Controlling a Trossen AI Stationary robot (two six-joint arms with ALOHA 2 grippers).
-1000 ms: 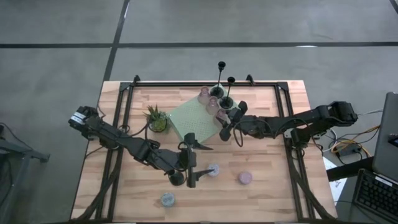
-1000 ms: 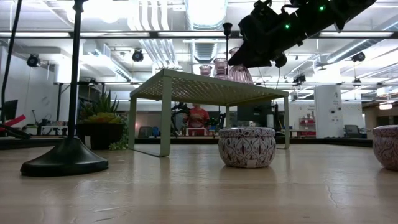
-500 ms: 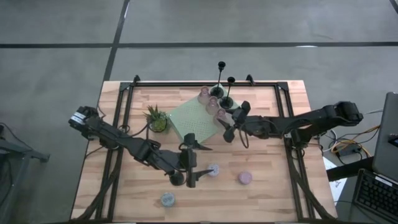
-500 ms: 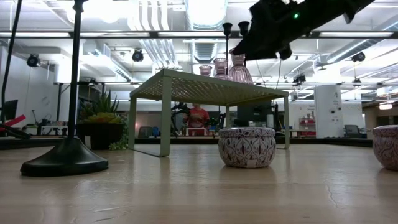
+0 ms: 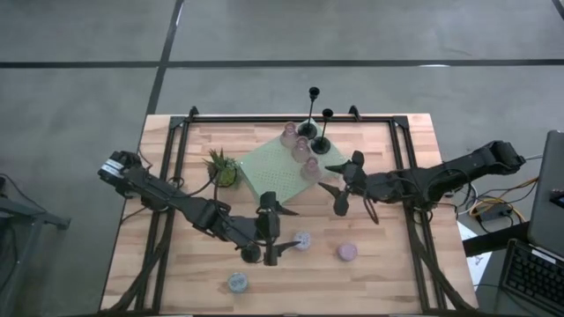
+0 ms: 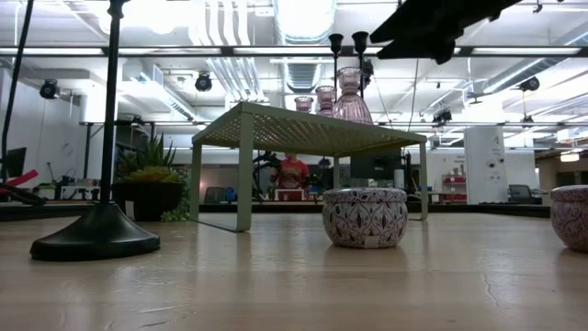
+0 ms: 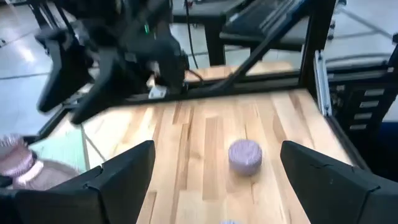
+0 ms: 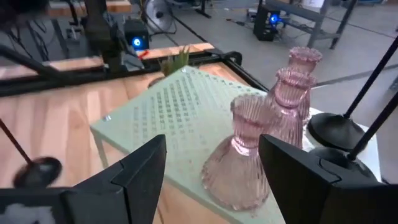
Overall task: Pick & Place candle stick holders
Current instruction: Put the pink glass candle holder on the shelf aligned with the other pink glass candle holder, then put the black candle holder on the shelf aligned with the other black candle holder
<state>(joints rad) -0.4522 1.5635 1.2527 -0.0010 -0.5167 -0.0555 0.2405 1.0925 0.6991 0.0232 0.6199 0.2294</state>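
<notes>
Three pinkish glass cups (image 5: 301,148) stand on the pale green perforated stand (image 5: 273,176); they also show in the right wrist view (image 8: 249,155). Two slim black sticks (image 5: 322,141) stand on their round bases on the stand, beside the cups. A third black stick (image 6: 101,234) stands upright by my left gripper (image 5: 278,233), which is open and empty. Three pucks lie on the table: a patterned puck (image 5: 302,240), a pink puck (image 5: 347,252) and a blue puck (image 5: 236,282). My right gripper (image 5: 338,187) is open and empty, to the right of the cups.
A small spiky green potted plant (image 5: 222,167) stands left of the stand. Black frame rails (image 5: 172,176) run along the table's left, right and far sides. Bare wood lies between the stand and the pucks. A person (image 6: 291,171) shows far behind the table.
My right gripper has drawn back from the nearest pink cup on the stand, toward the table's right and near edges, and has risen. The cup stays upright on the stand.
</notes>
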